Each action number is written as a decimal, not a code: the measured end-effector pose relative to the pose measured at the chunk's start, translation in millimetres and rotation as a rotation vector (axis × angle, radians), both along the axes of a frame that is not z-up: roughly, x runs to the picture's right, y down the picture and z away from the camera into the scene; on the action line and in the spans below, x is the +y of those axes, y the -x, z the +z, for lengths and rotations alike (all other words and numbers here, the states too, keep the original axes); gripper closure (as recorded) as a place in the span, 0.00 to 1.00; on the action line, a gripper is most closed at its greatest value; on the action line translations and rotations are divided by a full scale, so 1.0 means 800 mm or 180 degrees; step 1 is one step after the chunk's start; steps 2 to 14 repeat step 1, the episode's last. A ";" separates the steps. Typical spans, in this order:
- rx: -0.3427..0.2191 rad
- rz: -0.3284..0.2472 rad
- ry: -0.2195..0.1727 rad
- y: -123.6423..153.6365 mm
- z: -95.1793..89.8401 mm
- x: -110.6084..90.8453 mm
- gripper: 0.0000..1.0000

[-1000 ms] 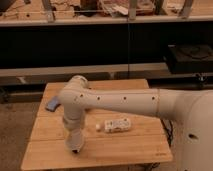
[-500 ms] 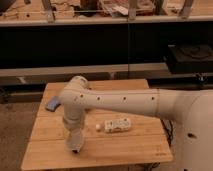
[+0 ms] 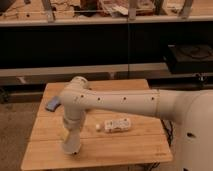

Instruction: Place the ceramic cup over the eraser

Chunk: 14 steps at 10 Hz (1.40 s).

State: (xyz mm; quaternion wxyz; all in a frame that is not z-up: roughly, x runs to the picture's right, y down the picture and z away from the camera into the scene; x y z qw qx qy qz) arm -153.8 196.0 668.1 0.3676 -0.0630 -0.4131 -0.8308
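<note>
Arm reaches in from 3 o'clock across the light wooden slatted table (image 3: 135, 142), elbow bent above the table's middle, forearm dropping to 7 o'clock. The gripper (image 3: 71, 146) sits over the front-left boards, well above the surface; cannot tell its state, nor whether it holds anything.

The ceramic cup and the eraser cannot be identified with confidence. A small white-labelled bottle lies on its side at centre, its white cap pointing to 9 o'clock. A flat blue pad-like object (image 3: 53, 104) rests near the left edge at 10 o'clock, partly behind the elbow.

Judgement: the downward wrist posture suits a lowering or placing step at 7 o'clock.
</note>
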 end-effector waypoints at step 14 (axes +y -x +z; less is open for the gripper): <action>-0.0002 0.0005 0.0003 0.000 0.000 0.000 0.29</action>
